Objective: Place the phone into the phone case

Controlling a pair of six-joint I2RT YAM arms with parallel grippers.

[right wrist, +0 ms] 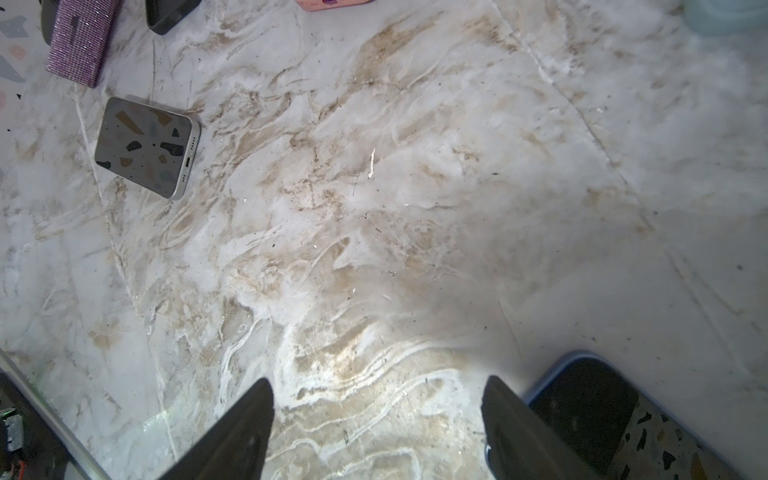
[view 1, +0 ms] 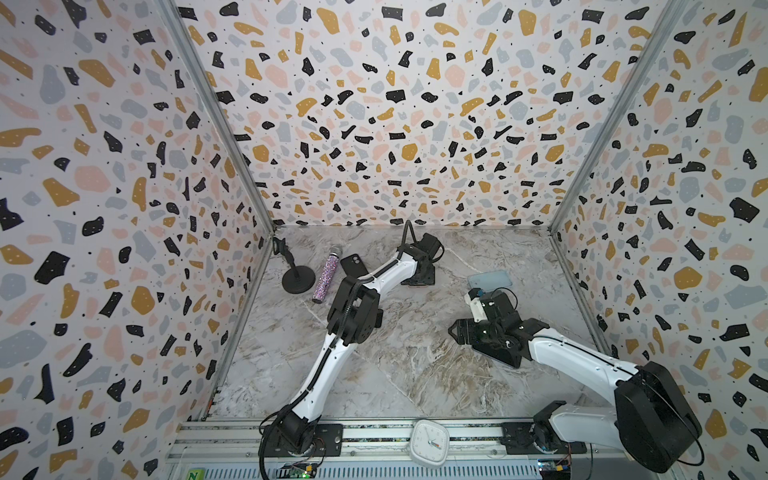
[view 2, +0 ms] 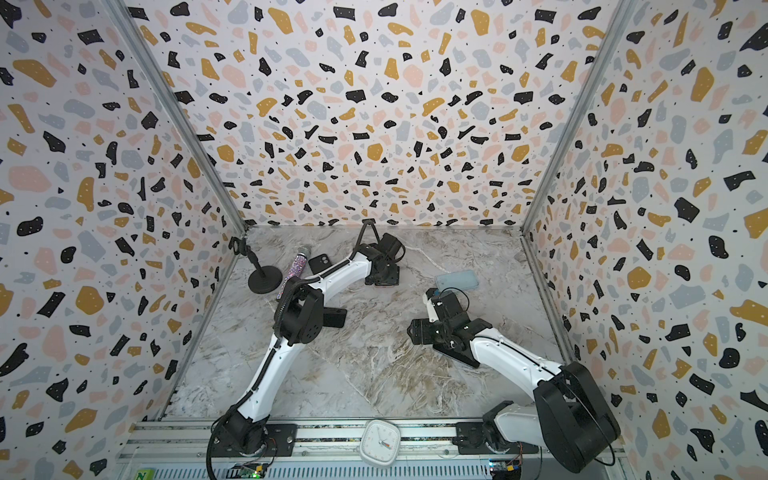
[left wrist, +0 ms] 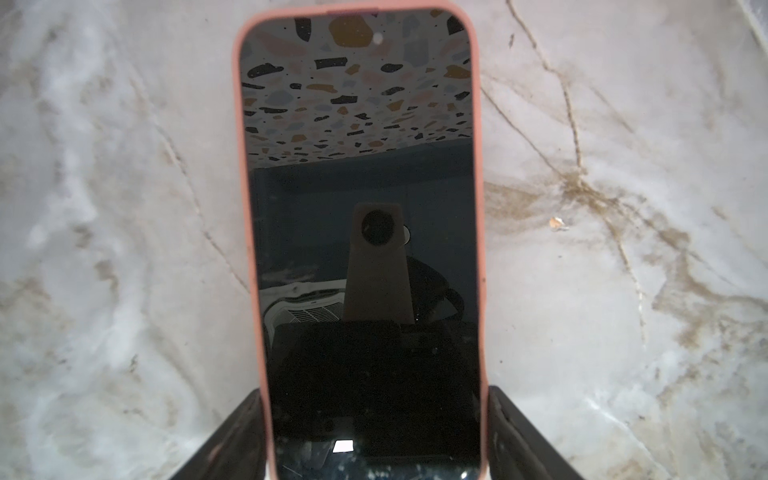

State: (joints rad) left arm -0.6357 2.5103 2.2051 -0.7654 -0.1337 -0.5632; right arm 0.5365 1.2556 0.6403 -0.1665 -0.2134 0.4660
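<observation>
Across the middle of the marble table (right wrist: 374, 208) room is free; right gripper (right wrist: 378, 380) stands apart (over bare marble), left gripper (left wrist: 376, 392) clamps the pink case (left wrist: 239, 166), phone (left wrist: 365, 249) inside.

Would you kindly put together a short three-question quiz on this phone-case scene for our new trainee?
1. True or false: the right gripper holds a phone.
2. The phone lies between the fingers of the left gripper. Its case is: A blue, B pink, C black.
3. What sits on the front rail?
Key: 1 false; 2 B; 3 a white clock.
</observation>
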